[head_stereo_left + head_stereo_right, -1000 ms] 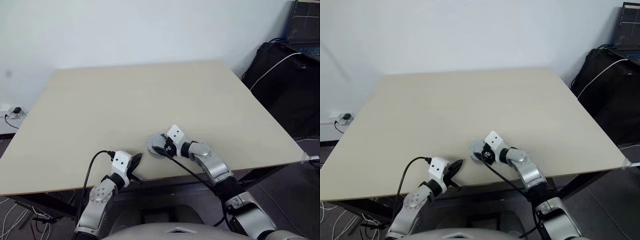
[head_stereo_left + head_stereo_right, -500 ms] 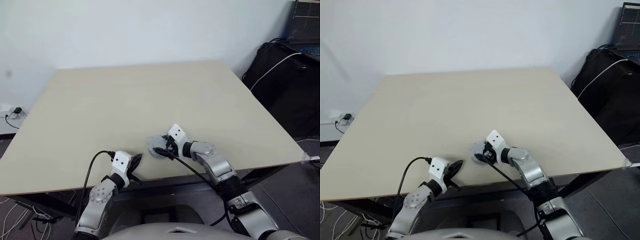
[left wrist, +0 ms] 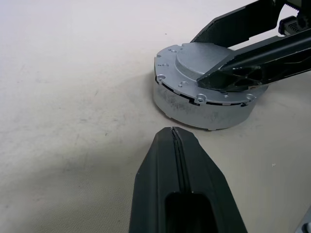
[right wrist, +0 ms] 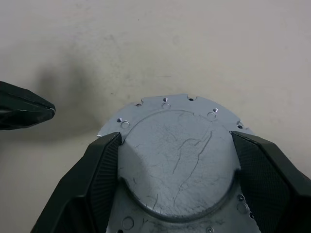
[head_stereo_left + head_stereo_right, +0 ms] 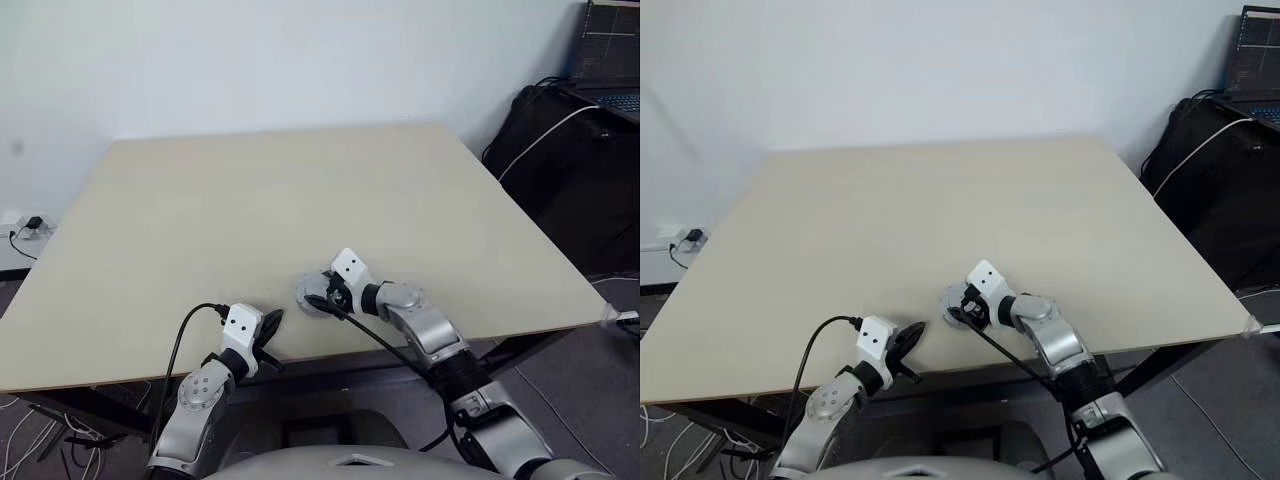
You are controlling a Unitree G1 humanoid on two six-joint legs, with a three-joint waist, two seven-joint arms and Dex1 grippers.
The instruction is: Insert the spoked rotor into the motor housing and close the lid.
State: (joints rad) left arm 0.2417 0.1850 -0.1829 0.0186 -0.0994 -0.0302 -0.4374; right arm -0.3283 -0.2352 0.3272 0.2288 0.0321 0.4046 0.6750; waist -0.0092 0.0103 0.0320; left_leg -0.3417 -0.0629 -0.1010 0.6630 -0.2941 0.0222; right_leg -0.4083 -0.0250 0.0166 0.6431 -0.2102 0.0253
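The silver-grey lid (image 3: 194,60) lies smooth face up, closed on the squat round motor housing (image 3: 204,114), near the table's front edge (image 5: 312,292). The spoked rotor is hidden. My right gripper (image 4: 175,136) reaches over the lid from the right. Its two black fingers (image 3: 252,63) press against opposite sides of the lid's raised centre. My left gripper (image 5: 272,318) rests just left of the housing, a short gap away. It is shut, with nothing in it, and its tip (image 3: 172,132) points at the housing's side.
The beige table (image 5: 280,200) stretches far back and to both sides. Its front edge (image 5: 330,350) runs just below my grippers. A black bag (image 5: 560,150) and a laptop (image 5: 605,50) stand beyond the right edge.
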